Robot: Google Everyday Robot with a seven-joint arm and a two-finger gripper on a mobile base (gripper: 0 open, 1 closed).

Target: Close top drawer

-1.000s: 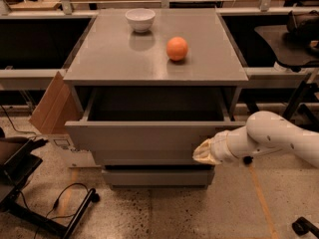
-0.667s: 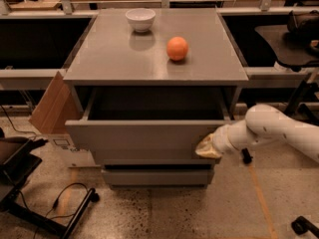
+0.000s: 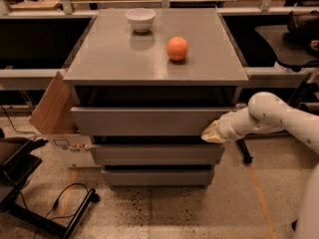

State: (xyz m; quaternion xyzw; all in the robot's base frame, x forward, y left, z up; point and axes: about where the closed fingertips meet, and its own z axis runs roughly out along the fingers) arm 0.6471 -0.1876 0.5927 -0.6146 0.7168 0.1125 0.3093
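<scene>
The top drawer (image 3: pixel 144 121) is a wide grey handleless drawer in a grey cabinet. Its flat front stands only a little out from the cabinet, with a dark gap above it. My gripper (image 3: pixel 212 134) is at the right end of the drawer front, with its pale tip touching the panel's lower right corner. My white arm (image 3: pixel 271 118) reaches in from the right. Two narrower grey drawers (image 3: pixel 157 154) sit below, each slightly out.
A white bowl (image 3: pixel 140 19) and an orange (image 3: pixel 177 48) sit on the cabinet top (image 3: pixel 114 59). A cardboard box (image 3: pixel 55 113) leans at the cabinet's left side. Cables and a black stand (image 3: pixel 45 208) lie on the floor at left. Dark benches flank the cabinet.
The top drawer has slid inward, from well open to nearly shut. My gripper has moved in with its front panel.
</scene>
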